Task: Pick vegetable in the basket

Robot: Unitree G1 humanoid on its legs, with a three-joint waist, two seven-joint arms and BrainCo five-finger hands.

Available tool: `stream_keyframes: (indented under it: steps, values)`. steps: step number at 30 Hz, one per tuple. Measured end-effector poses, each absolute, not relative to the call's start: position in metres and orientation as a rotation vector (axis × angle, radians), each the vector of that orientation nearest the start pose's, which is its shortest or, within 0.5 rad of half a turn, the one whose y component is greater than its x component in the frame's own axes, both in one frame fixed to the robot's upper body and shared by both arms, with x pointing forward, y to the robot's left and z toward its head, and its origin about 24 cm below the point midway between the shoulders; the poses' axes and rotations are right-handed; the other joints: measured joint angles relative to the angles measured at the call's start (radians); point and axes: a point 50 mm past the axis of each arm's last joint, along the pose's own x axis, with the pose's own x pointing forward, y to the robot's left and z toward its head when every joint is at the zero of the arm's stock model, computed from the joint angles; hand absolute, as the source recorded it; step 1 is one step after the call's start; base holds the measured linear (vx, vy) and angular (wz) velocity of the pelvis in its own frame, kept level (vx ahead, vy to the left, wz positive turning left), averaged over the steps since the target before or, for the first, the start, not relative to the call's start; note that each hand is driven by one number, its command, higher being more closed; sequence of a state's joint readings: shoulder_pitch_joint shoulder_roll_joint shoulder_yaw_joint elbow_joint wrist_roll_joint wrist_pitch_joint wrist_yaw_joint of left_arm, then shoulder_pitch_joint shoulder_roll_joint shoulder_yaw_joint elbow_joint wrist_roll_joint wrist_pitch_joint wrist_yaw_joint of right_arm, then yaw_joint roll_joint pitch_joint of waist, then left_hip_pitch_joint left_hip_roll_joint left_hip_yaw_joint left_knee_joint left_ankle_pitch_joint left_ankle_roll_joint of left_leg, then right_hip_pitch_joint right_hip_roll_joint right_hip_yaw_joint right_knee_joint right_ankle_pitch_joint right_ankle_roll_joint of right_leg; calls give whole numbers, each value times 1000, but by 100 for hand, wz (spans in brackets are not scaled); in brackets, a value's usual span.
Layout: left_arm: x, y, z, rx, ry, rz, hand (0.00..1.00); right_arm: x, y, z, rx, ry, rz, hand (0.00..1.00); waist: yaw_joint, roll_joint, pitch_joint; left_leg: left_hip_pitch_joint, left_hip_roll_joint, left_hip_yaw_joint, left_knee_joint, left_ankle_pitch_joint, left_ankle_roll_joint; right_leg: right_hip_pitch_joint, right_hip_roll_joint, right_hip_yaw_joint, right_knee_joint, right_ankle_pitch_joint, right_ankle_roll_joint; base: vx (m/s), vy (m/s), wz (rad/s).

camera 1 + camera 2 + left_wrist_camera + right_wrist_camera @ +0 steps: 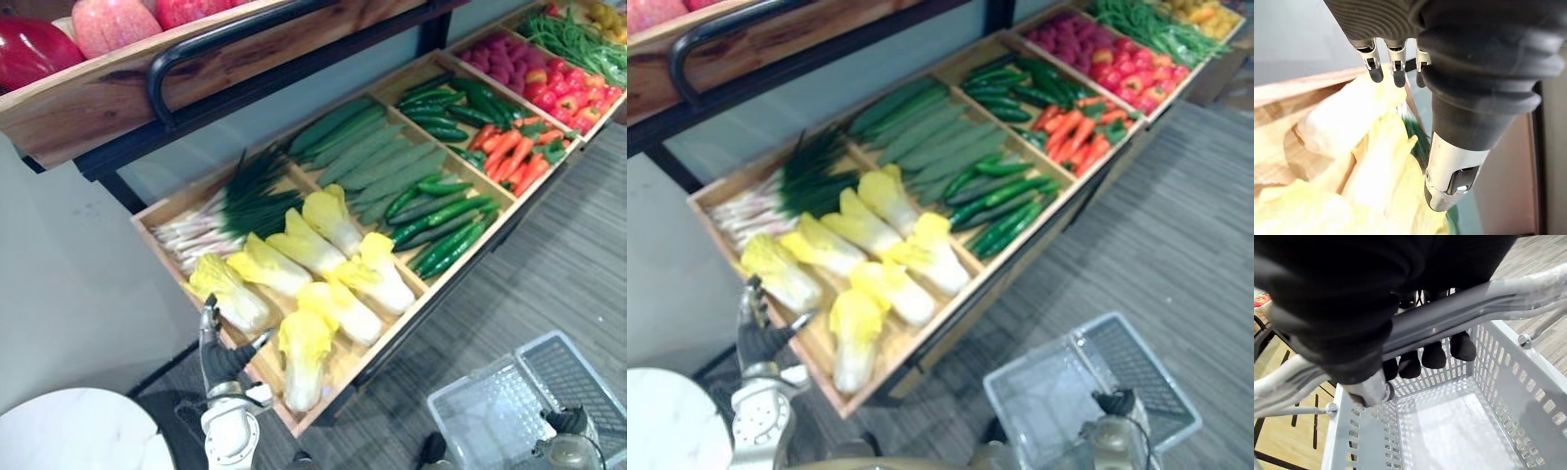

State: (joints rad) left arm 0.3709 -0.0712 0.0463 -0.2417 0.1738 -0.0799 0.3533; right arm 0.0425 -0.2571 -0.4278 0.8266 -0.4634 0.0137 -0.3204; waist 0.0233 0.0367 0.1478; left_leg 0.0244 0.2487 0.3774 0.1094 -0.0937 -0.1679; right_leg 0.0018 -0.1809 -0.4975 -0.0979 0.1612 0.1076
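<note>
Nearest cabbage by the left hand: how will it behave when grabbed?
Cabbage is likely bulky for the open left hand, and its smooth white stem may slip. The yellow leafy end looks floppy, so it may sag.

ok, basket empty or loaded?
Empty: the right wrist view shows the basket's bare perforated floor, no vegetable inside. The right hand has its fingers curled round the handle.

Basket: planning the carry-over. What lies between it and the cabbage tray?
Bare grey floor lies between the basket and the wooden tray, in the left eye view.
</note>
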Motion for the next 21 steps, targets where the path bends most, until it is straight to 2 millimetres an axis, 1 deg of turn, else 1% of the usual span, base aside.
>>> stream_keyframes:
  steps: [1, 2, 3, 4, 5, 6, 7, 8, 9, 11, 12, 13, 14, 17, 18, 19, 20, 21]
  values:
    - [177, 184, 32, 140, 15, 489, 0, 137, -320, -92, -648, 831, -605, 100, 0, 3, -3, 1, 3, 2, 0, 0, 0, 0, 3, 2, 0, 0, 0, 9, -34, -6]
    - [181, 181, 33, 138, 10, 474, 0, 138, -318, -93, -654, 832, -592, 100, 0, -3, 0, 5, 5, 6, -1, 0, 0, 0, 6, 6, 0, 0, 0, 7, -41, -8]
    - [182, 180, 32, 138, 14, 468, 0, 138, -317, -93, -660, 832, -584, 100, 0, 5, -4, 9, 7, 10, -1, 0, 0, 0, 7, 10, 0, 0, 0, -5, -42, -21]
    - [187, 177, 26, 137, 39, 452, 0, 141, -314, -93, -672, 822, -565, 100, -1, -6, 1, 19, 10, 25, -2, -2, -2, 0, 11, 23, 0, 1, -1, -6, -32, -19]
    - [188, 175, 25, 136, 46, 445, 0, 141, -314, -92, -673, 818, -565, 100, -2, 2, -4, 20, 10, 26, -2, -2, -2, 0, 11, 25, -1, 2, -3, -9, -24, -19]
    - [190, 173, 23, 135, 55, 435, 0, 142, -314, -92, -675, 815, -566, 100, -5, -2, -1, 20, 10, 29, -2, -3, -2, -2, 12, 28, -4, 3, -4, -10, -15, -7]
    - [190, 172, 22, 135, 62, 432, 0, 142, -314, -91, -676, 814, -567, 100, -7, -7, 2, 21, 10, 32, -3, -3, -2, -3, 13, 31, -4, 3, -4, -14, -18, -15]
    - [189, 172, 20, 137, 78, 431, 0, 143, -314, -91, -677, 811, -568, 100, -7, 4, -5, 24, 12, 44, -3, -3, -2, -8, 15, 41, -5, 6, -8, -15, -28, -24]
    - [189, 172, 16, 140, 99, 430, 0, 142, -314, -90, -678, 808, -569, 100, -8, -9, 2, 30, 14, 54, -4, -5, -4, -10, 18, 52, -5, 6, -9, -10, -23, -24]
    - [188, 172, 11, 142, 118, 427, 0, 141, -315, -90, -683, 814, -571, 100, -9, 3, -5, 32, 17, 58, -3, -6, -5, -10, 21, 56, -5, 6, -9, 0, -29, -12]
    - [188, 171, 9, 143, 130, 422, 0, 139, -315, -90, -686, 820, -574, 100, -15, -9, 2, 32, 17, 62, -4, -6, -5, -13, 22, 59, -5, 6, -9, 3, -37, -8]
    - [187, 171, 6, 145, 145, 421, 0, 139, -315, -90, -689, 821, -575, 100, -17, 2, -5, 32, 18, 66, -4, -6, -5, -16, 23, 63, -6, 8, -11, 2, -27, -8]
    - [187, 171, 5, 146, 153, 419, 0, 139, -315, -90, -692, 821, -574, 100, -18, -7, 0, 32, 18, 69, -4, -6, -6, -17, 23, 64, -6, 8, -11, 4, -23, -7]
    - [186, 171, 0, 149, 178, 412, 0, 134, -315, -91, -712, 835, -568, 100, -20, -12, 2, 32, 18, 72, -4, -8, -6, -18, 24, 67, -6, 8, -11, 3, -9, -1]
    - [185, 171, -3, 150, 192, 410, 0, 133, -314, -92, -712, 840, -567, 100, -20, -6, -3, 32, 18, 73, -4, -8, -6, -20, 24, 68, -6, 8, -11, 0, 0, 0]
    - [184, 171, -4, 151, 199, 408, 0, 133, -313, -92, -712, 840, -564, 100, -20, -14, 2, 31, 18, 74, -4, -9, -7, -21, 24, 68, -6, 8, -11, 0, 0, 0]
    - [184, 172, -5, 151, 204, 406, 0, 133, -312, -92, -711, 838, -563, 100, -20, -5, -4, 31, 18, 74, -4, -9, -7, -21, 24, 68, -6, 8, -11, 0, 0, 0]
    - [184, 172, -5, 151, 205, 406, 0, 133, -311, -92, -710, 837, -563, 100, -20, -7, -3, 30, 19, 74, -4, -9, -7, -22, 24, 68, -6, 8, -11, 0, 0, 0]
